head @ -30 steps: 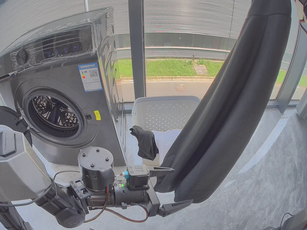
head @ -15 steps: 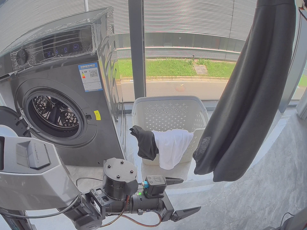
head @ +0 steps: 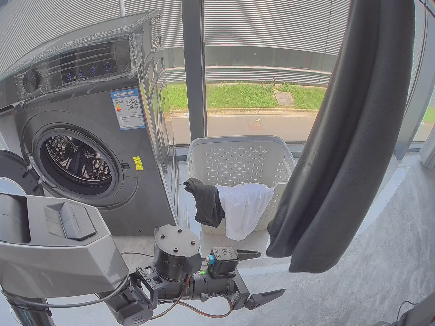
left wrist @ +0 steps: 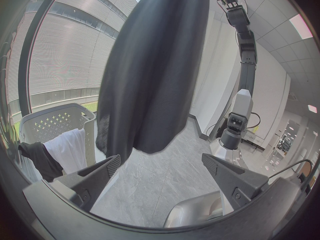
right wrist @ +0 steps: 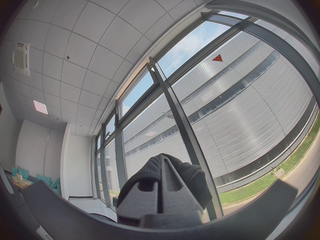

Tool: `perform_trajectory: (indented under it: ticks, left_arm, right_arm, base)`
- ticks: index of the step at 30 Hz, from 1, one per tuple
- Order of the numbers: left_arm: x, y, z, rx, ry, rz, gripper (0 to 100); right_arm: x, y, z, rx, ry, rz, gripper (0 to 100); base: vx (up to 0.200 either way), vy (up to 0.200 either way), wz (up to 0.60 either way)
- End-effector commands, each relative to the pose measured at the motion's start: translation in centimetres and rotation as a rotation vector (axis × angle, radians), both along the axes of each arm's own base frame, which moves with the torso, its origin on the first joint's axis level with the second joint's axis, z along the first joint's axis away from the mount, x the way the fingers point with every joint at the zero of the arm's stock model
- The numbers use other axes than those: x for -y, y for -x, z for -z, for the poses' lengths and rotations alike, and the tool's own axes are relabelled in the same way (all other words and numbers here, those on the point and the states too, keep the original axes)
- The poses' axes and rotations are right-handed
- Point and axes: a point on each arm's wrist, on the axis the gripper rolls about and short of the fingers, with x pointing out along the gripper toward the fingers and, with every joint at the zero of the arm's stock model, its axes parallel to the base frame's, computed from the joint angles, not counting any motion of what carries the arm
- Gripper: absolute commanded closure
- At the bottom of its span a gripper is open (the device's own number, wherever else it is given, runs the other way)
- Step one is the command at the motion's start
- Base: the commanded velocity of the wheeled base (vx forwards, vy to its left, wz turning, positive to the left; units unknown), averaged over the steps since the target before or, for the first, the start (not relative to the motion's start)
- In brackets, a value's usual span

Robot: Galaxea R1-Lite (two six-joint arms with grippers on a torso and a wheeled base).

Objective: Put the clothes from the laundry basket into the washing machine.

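Status: right gripper [right wrist: 162, 160] is sitting raised high, fingers pressed together and pinching the top of the dark garment [head: 353, 136]. The garment is hanging full length in the air, with its lower end dangling clear of the floor and overlapping the right corner of the laundry basket [head: 240, 152] in the head view.

Left gripper [head: 260, 275] is sitting low in front of the basket with its fingers spread wide and gripping nothing. From the left wrist camera, the garment's lower end is hanging just above the gap between the fingers.

A white cloth [head: 242, 209] and a black cloth [head: 207, 202] are draping over the basket's near rim, side by side and touching.

The washing machine [head: 90, 114] is standing just left of the basket, with its door [head: 13, 168] swung open and the drum [head: 77, 164] showing.
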Motion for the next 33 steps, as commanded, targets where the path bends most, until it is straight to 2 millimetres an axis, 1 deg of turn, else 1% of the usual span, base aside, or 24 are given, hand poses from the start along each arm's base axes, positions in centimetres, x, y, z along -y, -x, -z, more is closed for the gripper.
perform_trajectory:
  ticks: [1, 2, 9, 10, 12, 13, 16, 22, 30, 32, 33]
  left_arm:
    - [0.2, -0.3, 0.2, 0.001, 0.001, -0.001, 0]
    - [0.2, -0.3, 0.2, 0.001, 0.001, -0.001, 0]
    - [1.1, -0.7, -0.7, 0.040, 0.046, 0.011, 0]
    - [1.1, -0.7, -0.7, 0.039, 0.045, 0.011, 0]
    - [1.2, -0.8, -0.4, 0.034, 0.041, 0.010, 0]
    - [1.2, -0.9, -0.1, 0.029, 0.035, 0.007, 100]
    - [1.4, -0.9, -0.4, 0.034, 0.044, 0.004, 100]
    - [1.8, -1.3, -1.1, 0.059, 0.074, 0.001, 100]
    - [2.1, -1.4, -1.3, 0.058, 0.085, -0.001, 100]
    - [2.2, -1.6, -2.1, 0.077, 0.105, -0.013, 100]
    - [2.0, -1.5, -2.7, 0.089, 0.118, -0.015, 100]
  right_arm:
    - [-1.4, -0.5, 0.1, -0.010, 0.010, -0.029, 100]
    - [-1.4, -0.5, 0.1, -0.010, 0.010, -0.029, 100]
    - [-3.8, -0.8, 1.0, -0.038, 0.042, -0.091, 100]
    - [-3.9, -0.8, 1.1, -0.038, 0.044, -0.092, 100]
    - [-4.6, -0.5, 0.7, -0.033, 0.034, -0.119, 100]
    - [-4.9, -0.5, 0.5, -0.031, 0.027, -0.125, 100]
    - [-5.1, -0.4, 0.0, -0.021, 0.009, -0.131, 100]
    - [-5.0, -0.3, -0.1, -0.019, 0.004, -0.129, 100]
    - [-4.8, -0.2, -0.2, -0.018, 0.001, -0.128, 100]
    - [-4.4, -0.7, 0.2, -0.029, 0.010, -0.096, 100]
    - [-3.9, -1.5, 0.4, -0.035, 0.017, -0.056, 100]
  base:
    - [0.000, 0.000, 0.00]
    - [0.000, 0.000, 0.00]
    - [0.000, 0.000, 0.00]
    - [0.000, 0.000, 0.00]
    - [0.000, 0.000, 0.00]
    - [0.000, 0.000, 0.00]
    - [0.000, 0.000, 0.00]
    - [0.000, 0.000, 0.00]
    - [0.000, 0.000, 0.00]
    - [0.000, 0.000, 0.00]
    - [0.000, 0.000, 0.00]
